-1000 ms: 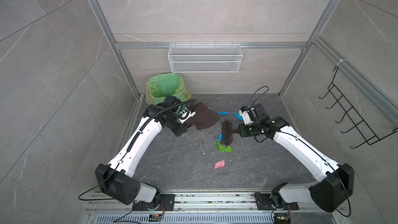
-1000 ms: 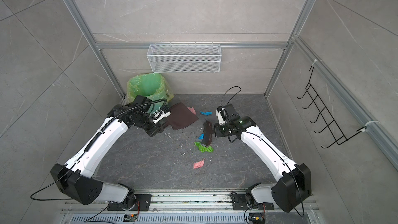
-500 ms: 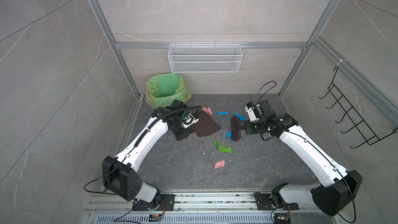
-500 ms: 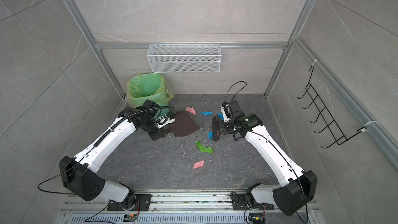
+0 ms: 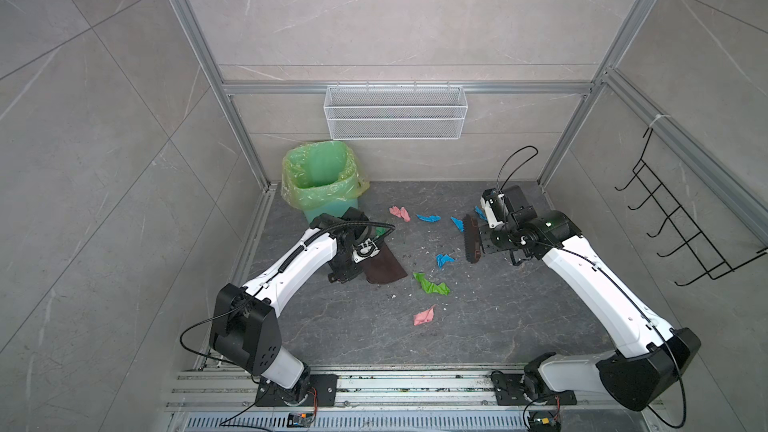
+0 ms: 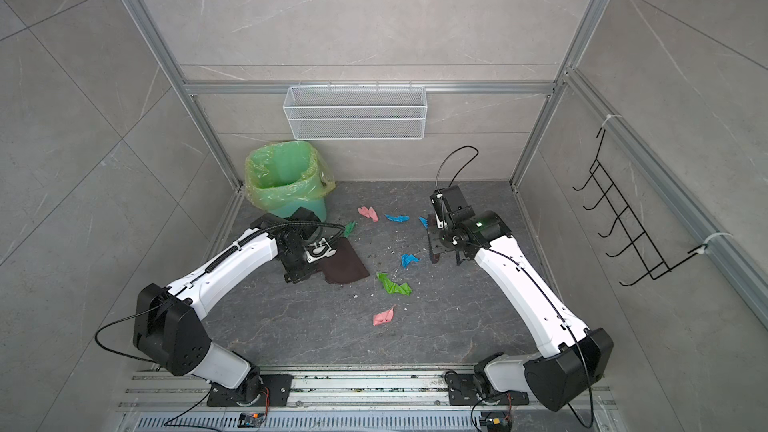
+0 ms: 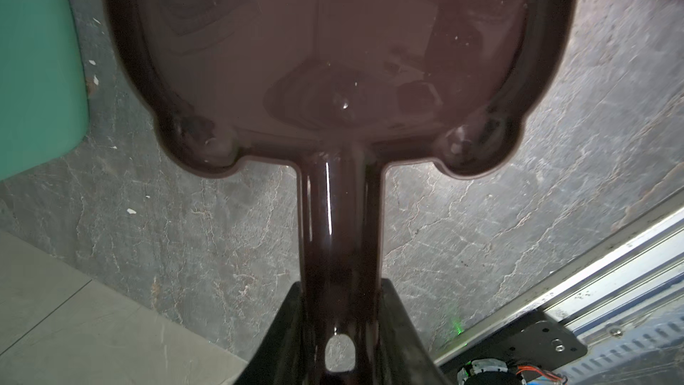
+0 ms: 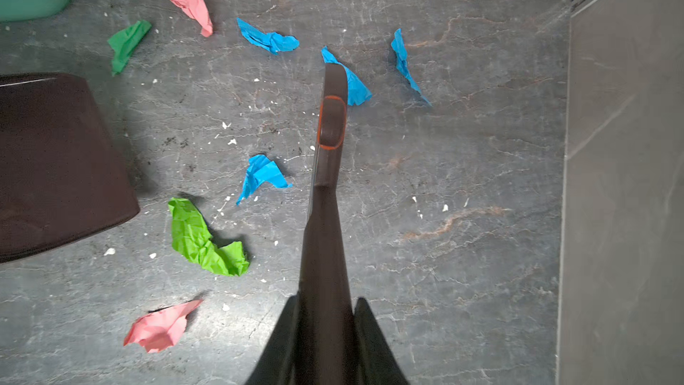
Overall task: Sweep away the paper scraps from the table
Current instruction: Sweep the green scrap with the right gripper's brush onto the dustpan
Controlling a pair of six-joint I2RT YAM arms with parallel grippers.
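Left gripper [image 7: 339, 292] is clamped on the dustpan [image 5: 384, 270] handle, fingers on either side of the stem just above its hanging hole. The dustpan sits low over the table [image 5: 374, 342], just on the near side of the green-lined bin [image 5: 320, 176], with its wide mouth facing the middle. Can't tell if its lip touches the surface. Right gripper [image 8: 325, 305] is closed hard on the brush [image 5: 471, 243] handle. The brush head runs near-to-far on the right of the mess, well apart from the dustpan. Paper scraps [image 5: 444, 259] all lie on the table outside the dustpan; I count eight in the right wrist view. Far row: far pink scrap [image 8: 188, 1] near the bin, dark green scrap [image 8: 127, 44] just beside the dustpan's far corner. Then three blue scraps [image 8: 268, 38] in a loose line; the middle one is partly under the brush tip and the last is past the brush toward the right wall. Between dustpan and brush: lone blue scrap [image 8: 261, 175] close to the brush, bigger bright green scrap [image 5: 430, 284] next to it and nearer the robot bases. Near pink scrap [image 5: 424, 316] lies closest to the robot bases, on its own. White crumbs [image 8: 225, 125] are scattered round the middle. Wire basket [image 5: 395, 118] hangs on the back wall.
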